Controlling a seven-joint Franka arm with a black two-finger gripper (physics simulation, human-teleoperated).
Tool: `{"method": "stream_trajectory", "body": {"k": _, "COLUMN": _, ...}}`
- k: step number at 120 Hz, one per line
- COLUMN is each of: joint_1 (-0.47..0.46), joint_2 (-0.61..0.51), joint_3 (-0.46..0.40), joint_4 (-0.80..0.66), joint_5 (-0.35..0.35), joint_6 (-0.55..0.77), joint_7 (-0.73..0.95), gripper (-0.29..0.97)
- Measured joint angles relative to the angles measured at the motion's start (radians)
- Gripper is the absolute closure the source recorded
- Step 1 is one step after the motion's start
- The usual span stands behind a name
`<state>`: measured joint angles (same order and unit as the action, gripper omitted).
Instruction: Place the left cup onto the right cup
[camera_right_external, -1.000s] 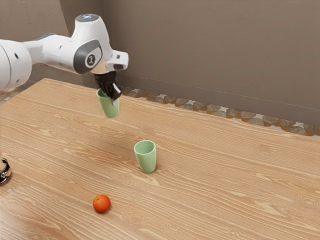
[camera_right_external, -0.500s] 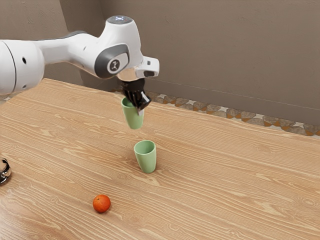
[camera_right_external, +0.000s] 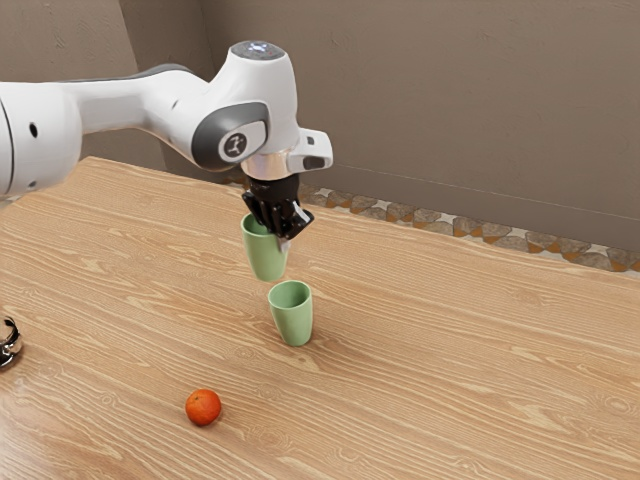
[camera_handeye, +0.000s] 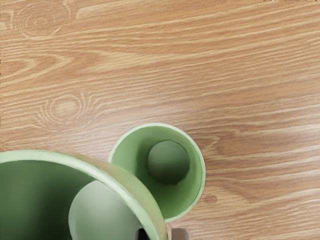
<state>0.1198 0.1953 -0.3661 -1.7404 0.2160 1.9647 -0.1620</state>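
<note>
Exterior view first, from the near edge of the table: a small orange lies on the wood, well below the jaws and toward the exterior view's left of them. At the same depth, far off to the exterior view's left of the jaws, a part of a shiny metal thing shows at the border; what it is I cannot tell.

Further in, the standing cup is upright on the table with its mouth open upward, directly under the jaws. Above it hangs the held cup, also light green and a little tilted. Its base is just above the mouth of the standing cup and slightly aside from it, toward the exterior view's left.

The gripper points down, and its black jaws are clamped on the rim of the held cup, at the side of the exterior view's right. Behind the jaws a band of pebbles runs along the foot of the grey wall.

From the wrist view, the held cup is close under the hand and blurred, and its rim covers a part of the standing cup. The two mouths are not in line.
</note>
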Motion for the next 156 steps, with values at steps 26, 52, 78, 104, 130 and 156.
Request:
{"method": "stream_trajectory", "body": {"k": 26, "joint_1": 0.0, "joint_2": 0.002, "joint_3": -0.012, "joint_4": -0.013, "joint_5": 0.006, "joint_6": 0.016, "joint_7": -0.076, "gripper": 0.78}}
{"method": "stream_trajectory", "body": {"k": 52, "joint_1": 0.0, "joint_2": 0.026, "joint_3": -0.014, "joint_4": -0.004, "joint_5": 0.022, "joint_6": 0.058, "joint_7": -0.13, "gripper": 0.78}}
{"method": "stream_trajectory", "body": {"k": 78, "joint_1": 0.0, "joint_2": 0.051, "joint_3": -0.02, "joint_4": -0.003, "joint_5": 0.037, "joint_6": 0.088, "joint_7": -0.167, "gripper": 0.78}}
{"method": "stream_trajectory", "body": {"k": 104, "joint_1": 0.0, "joint_2": 0.077, "joint_3": -0.028, "joint_4": -0.003, "joint_5": 0.045, "joint_6": 0.114, "joint_7": -0.197, "gripper": 0.78}}
{"method": "stream_trajectory", "body": {"k": 130, "joint_1": 0.0, "joint_2": 0.083, "joint_3": -0.028, "joint_4": -0.012, "joint_5": 0.046, "joint_6": 0.125, "joint_7": -0.219, "gripper": 0.78}}
{"method": "stream_trajectory", "body": {"k": 156, "joint_1": 0.0, "joint_2": 0.099, "joint_3": -0.028, "joint_4": -0.015, "joint_5": 0.046, "joint_6": 0.128, "joint_7": -0.238, "gripper": 0.78}}
